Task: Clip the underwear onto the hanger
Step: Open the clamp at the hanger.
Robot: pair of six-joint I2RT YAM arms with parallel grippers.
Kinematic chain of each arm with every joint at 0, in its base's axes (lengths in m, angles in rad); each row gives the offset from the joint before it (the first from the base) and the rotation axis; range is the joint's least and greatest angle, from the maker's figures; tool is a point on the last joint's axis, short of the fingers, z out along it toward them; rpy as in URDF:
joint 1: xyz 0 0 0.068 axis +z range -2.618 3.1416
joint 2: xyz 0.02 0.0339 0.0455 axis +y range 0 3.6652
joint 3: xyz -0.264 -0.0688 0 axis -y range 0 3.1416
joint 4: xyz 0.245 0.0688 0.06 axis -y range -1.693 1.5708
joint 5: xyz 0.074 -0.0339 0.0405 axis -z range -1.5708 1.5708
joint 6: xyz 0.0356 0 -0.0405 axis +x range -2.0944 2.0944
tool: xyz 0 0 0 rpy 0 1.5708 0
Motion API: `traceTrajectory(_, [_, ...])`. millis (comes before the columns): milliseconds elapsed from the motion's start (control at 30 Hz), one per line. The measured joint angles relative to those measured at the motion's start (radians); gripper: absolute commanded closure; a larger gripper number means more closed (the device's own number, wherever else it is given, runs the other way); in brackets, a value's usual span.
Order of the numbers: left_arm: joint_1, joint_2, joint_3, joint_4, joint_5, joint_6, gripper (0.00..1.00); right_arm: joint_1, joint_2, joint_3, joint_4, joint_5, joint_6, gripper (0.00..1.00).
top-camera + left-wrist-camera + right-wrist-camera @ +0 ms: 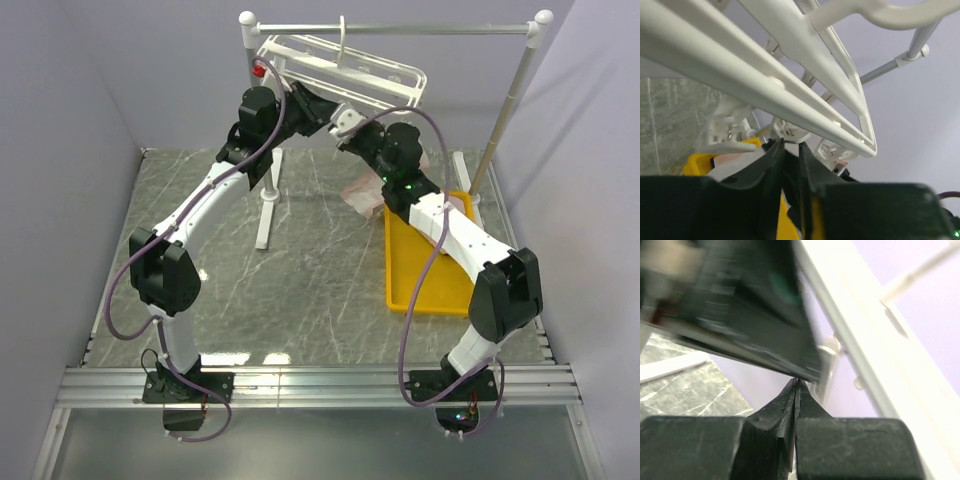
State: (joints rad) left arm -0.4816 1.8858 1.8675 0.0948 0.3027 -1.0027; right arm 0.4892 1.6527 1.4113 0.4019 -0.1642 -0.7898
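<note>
The white hanger [345,62] hangs tilted from the grey rail, and its bars fill the left wrist view [790,30]. My left gripper [318,105] is raised under it. Its fingertips [791,144] pinch a small white dangling clip [790,131], with a narrow gap between them. My right gripper [350,128] is just beside it under the hanger, jaws pressed together [796,381], with nothing clearly held. Pale pink underwear [362,188] lies on the table behind the right arm, partly hidden. A pink patch also shows in the left wrist view [735,157].
A yellow tray [430,290] lies under the right arm. The grey rail stand [400,28] with white ball ends spans the back, with white feet [266,215] on the marble table. A small red piece [262,70] sits at the hanger's left end. Purple walls close in on both sides.
</note>
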Motion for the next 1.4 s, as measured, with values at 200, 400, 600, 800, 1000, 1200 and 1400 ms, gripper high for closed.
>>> traceTrajectory(200, [0.01, -0.001, -0.005, 0.013, 0.008, 0.021, 1.0, -0.052, -0.023, 0.016, -0.049, -0.09, 0.098, 1.0])
traceTrajectory(400, [0.01, -0.002, -0.005, 0.015, 0.016, 0.025, 0.9, -0.08, -0.056, 0.014, -0.078, -0.197, 0.148, 0.87])
traceTrajectory(600, [0.012, -0.02, -0.036, 0.029, 0.031, 0.072, 0.51, -0.1, -0.065, 0.014, -0.113, -0.237, 0.199, 0.62])
traceTrajectory(800, [0.014, -0.063, -0.092, 0.037, 0.032, 0.149, 0.46, -0.102, -0.064, 0.014, -0.116, -0.227, 0.256, 0.55])
traceTrajectory(1000, [0.014, -0.075, -0.102, 0.06, 0.029, 0.209, 0.52, -0.102, -0.064, 0.004, -0.067, -0.219, 0.328, 0.49])
traceTrajectory(1200, [0.016, -0.075, -0.102, 0.081, 0.029, 0.257, 0.54, -0.102, -0.06, 0.003, -0.026, -0.222, 0.403, 0.48])
traceTrajectory(1400, [0.018, -0.075, -0.102, 0.107, 0.035, 0.261, 0.56, -0.086, -0.033, 0.005, -0.012, -0.194, 0.434, 0.48])
